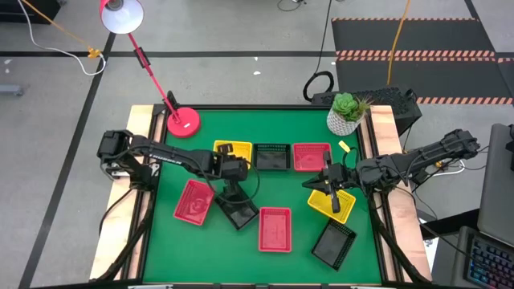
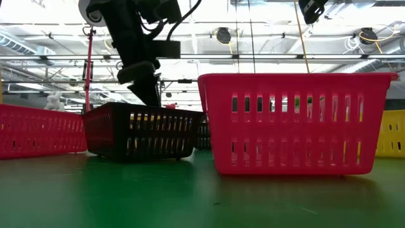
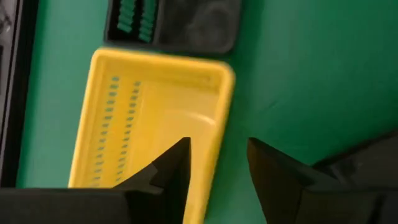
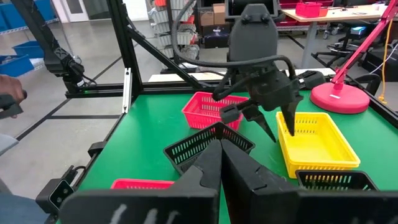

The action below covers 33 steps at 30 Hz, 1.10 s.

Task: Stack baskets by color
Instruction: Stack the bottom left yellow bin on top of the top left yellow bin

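Observation:
My left gripper [image 1: 233, 191] [image 3: 217, 143] stands open, pointing steeply down, just over the near rim of a yellow basket that rests on the green table. Nothing is between its fingers. The yellow basket [image 1: 233, 151] [image 3: 149, 124], a black one [image 1: 273, 156] and a red one [image 1: 312, 156] sit in a row at the far side. My right gripper [image 1: 328, 191] [image 4: 219, 155] is shut, held level and high over a yellow basket [image 1: 332, 202] at the right.
Two red baskets [image 1: 194, 201] [image 1: 275, 229] lie left and right of a nearer black basket, and another black one [image 1: 334, 243] lies at the near right. A red lamp base [image 1: 183, 122] and a white plant pot [image 1: 345, 119] stand at the far corners.

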### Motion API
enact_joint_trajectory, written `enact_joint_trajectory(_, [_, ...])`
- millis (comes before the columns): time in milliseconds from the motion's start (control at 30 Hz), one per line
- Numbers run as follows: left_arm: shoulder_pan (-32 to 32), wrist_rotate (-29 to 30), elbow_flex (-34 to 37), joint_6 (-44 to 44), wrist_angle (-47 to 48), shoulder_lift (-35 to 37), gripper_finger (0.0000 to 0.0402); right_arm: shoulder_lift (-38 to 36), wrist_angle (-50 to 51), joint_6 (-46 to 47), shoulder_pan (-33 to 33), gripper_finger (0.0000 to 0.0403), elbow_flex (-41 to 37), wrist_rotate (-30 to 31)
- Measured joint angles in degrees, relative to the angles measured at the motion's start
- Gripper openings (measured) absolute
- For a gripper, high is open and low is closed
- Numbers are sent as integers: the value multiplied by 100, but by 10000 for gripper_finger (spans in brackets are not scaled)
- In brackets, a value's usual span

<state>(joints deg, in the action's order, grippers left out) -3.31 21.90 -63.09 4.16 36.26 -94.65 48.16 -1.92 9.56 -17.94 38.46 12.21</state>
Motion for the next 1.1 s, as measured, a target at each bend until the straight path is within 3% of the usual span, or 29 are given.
enact_joint_trajectory(467, [-141,-154,82,-561,-649,2,7,-2,-1,-2,0,0,0,2])
enact_joint_trajectory(1100, [81,-255,466,-703,-1259,2,14,0,-1,2,0,0,0,2])
